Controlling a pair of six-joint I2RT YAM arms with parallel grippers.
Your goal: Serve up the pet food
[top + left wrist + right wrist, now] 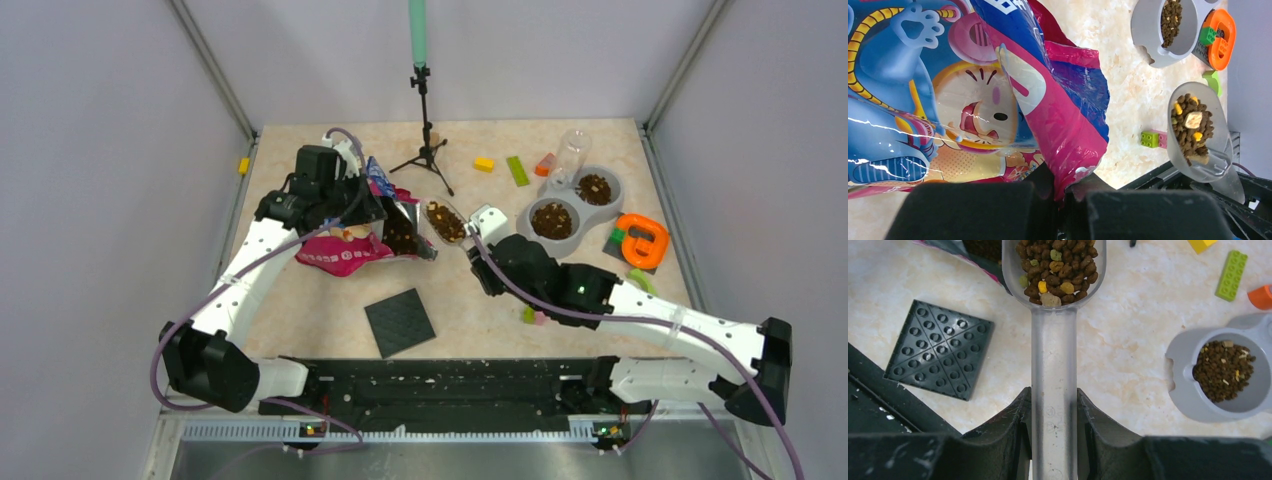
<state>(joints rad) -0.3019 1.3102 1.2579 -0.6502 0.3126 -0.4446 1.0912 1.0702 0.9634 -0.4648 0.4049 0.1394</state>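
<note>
From above: pinching the bag (340, 255) in the closed left tool (355, 200); holding pet food (445, 222) just ahead of the right tool (483, 235). Left wrist: clamping bag foil only. Right wrist: gripping the scoop (1053, 365) handle lengthwise, needing a swing right-forward to the bowl (1182, 385).

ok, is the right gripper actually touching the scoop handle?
Touching. The right wrist view shows the right gripper with its fingers pressed flush against both sides of the clear scoop handle, no gap on either side.
</note>
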